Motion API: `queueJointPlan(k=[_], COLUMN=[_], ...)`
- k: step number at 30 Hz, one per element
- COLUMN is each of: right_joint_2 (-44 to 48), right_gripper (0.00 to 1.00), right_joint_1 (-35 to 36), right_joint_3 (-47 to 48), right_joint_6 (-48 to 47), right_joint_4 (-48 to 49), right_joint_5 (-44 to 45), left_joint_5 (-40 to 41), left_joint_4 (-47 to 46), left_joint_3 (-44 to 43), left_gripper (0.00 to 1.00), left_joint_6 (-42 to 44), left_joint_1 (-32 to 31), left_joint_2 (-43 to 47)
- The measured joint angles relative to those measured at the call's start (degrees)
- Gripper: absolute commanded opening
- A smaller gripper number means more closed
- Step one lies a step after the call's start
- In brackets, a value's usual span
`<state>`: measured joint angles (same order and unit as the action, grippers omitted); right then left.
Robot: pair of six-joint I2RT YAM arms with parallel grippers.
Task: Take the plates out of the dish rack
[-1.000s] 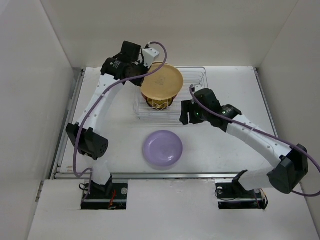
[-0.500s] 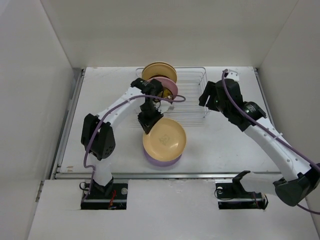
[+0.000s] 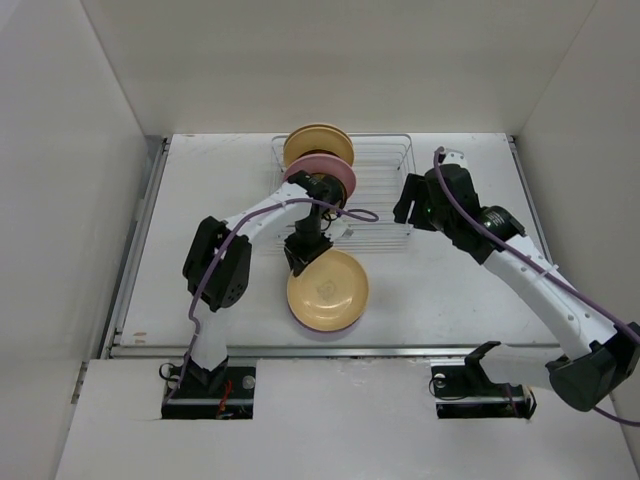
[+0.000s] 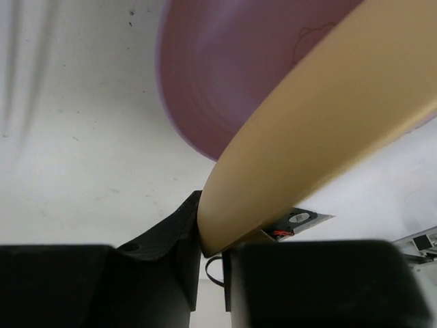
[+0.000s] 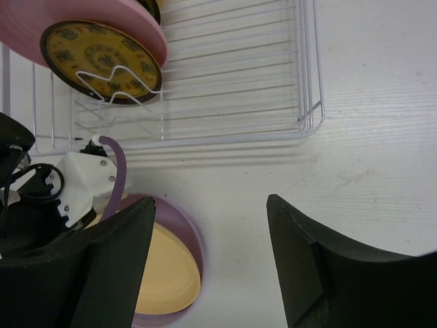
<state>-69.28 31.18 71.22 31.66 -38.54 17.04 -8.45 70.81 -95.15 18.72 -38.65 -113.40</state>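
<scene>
My left gripper [image 3: 300, 256] is shut on the rim of the yellow-tan plate [image 3: 328, 290], which is held tilted above the lavender plate [image 3: 303, 323] on the table in front of the dish rack [image 3: 385, 190]. In the left wrist view the yellow-tan rim [image 4: 287, 157] sits pinched between the jaws, with the lavender plate [image 4: 212, 75] under it. A cream plate [image 3: 318, 140], a pink plate [image 5: 102, 20] and a small dark amber patterned plate [image 5: 102, 61] stand upright in the rack's left end. My right gripper [image 5: 210, 205] hangs open and empty by the rack's right front corner.
The rack's right part [image 5: 239, 82] holds only bare wire. White walls close in the table on the left, right and back. The left arm's purple cable [image 3: 350, 212] loops over the rack's front edge. A metal rail [image 3: 400, 350] runs along the table's near edge.
The left arm carried the yellow-tan plate out of the rack and lowered it toward the lavender plate. The right arm shifted a little to the right, staying by the rack's right front corner.
</scene>
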Motion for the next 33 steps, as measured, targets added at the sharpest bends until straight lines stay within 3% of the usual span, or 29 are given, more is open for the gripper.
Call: queueJointPlan(k=[3,4,5,6,15,19,27,30,33], right_joint_2=[0.0,0.0,0.0,0.0,-7.0,-14.0,-26.6,-32.7,-38.7], right_gripper=[0.76,0.76,0.77,0.77,0.78,0.73,0.68,0.67,0.65], right_joint_1=[0.0,0.0,0.0,0.0,0.0,0.0,0.2,0.6,1.3], right_joint_3=[0.0,0.0,0.0,0.1,8.7,15.0,23.9,28.8,33.3], right_joint_6=[-0.9,-1.1,-1.4,-1.6,-11.6,-18.0,-28.6,-31.5,-33.8], right_joint_4=[0.0,0.0,0.0,0.0,1.1,3.6,7.9,9.0,9.8], right_joint_5=[-0.6,-0.6,-0.6,-0.7,-8.4,-12.6,-21.4,-22.2,-22.4], left_joint_5=[0.6,0.8,0.9,1.1,1.4,-0.8,-7.0,-6.6,-5.7], left_joint_4=[-0.1,-0.1,0.0,0.0,1.5,2.3,-0.2,-4.3,-6.1], left_joint_3=[0.0,0.0,0.0,0.0,-1.4,-3.3,-4.6,-4.6,-7.2], left_gripper=[0.39,0.49,0.69,0.75,0.75,0.75,0.77,0.78,0.78], left_joint_6=[-0.3,-0.4,-0.6,-0.7,-1.0,-1.0,-3.6,-7.6,-11.4], left_joint_1=[0.0,0.0,0.0,0.0,0.0,1.9,18.4,24.3,26.9], left_joint_2=[-0.6,-0.6,-0.6,-0.6,1.7,7.1,21.0,20.8,15.0])
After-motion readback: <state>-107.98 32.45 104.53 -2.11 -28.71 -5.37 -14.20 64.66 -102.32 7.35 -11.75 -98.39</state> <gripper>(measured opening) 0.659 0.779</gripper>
